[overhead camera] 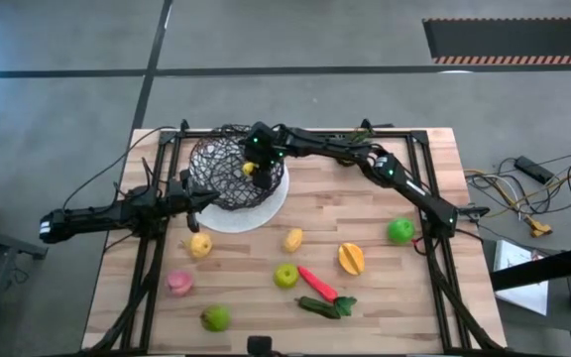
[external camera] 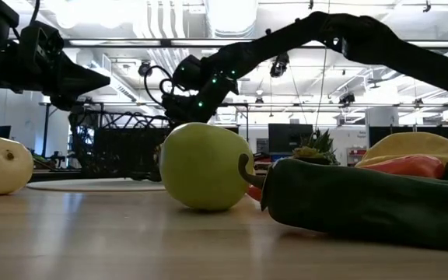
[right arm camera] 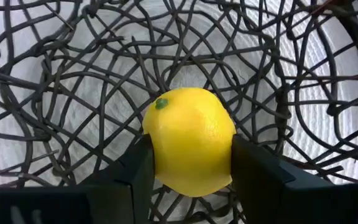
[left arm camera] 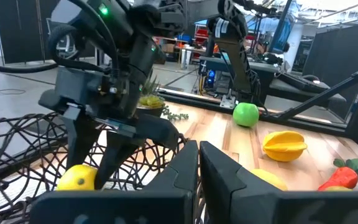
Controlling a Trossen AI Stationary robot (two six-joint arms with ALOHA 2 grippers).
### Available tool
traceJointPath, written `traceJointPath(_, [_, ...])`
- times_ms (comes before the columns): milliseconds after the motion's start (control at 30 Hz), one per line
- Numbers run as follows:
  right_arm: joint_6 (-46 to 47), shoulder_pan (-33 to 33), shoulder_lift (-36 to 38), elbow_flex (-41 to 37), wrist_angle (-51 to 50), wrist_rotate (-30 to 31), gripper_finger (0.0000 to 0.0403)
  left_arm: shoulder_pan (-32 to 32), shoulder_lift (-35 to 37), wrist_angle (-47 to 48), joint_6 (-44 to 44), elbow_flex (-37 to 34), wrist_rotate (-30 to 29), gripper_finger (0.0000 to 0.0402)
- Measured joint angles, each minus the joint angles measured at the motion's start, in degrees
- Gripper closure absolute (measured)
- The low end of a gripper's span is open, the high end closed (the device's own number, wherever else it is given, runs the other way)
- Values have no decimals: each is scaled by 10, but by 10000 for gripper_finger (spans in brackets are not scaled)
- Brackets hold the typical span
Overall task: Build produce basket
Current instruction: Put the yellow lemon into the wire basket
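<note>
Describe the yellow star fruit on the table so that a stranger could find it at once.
Start from the black wire basket on the white plate at the far side of the table. Go toward the near right, past the lemon. The yellow star fruit lies there beside the red pepper.

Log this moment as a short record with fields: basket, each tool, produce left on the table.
basket: round black wire-mesh basket, sitting on round white plate
right tool: inside the basket, opening around yellow lemon
left tool: shut, holding nothing, beside the basket
table: light wooden table with nine produce pieces lying outside the basket
</note>
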State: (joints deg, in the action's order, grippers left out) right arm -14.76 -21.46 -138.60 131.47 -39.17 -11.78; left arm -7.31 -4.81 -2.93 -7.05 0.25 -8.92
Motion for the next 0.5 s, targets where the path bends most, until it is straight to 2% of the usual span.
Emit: traceJointPath(500, [-17, 1, -3, 2, 12, -2, 146, 0, -1, -1, 0, 0, 0, 402])
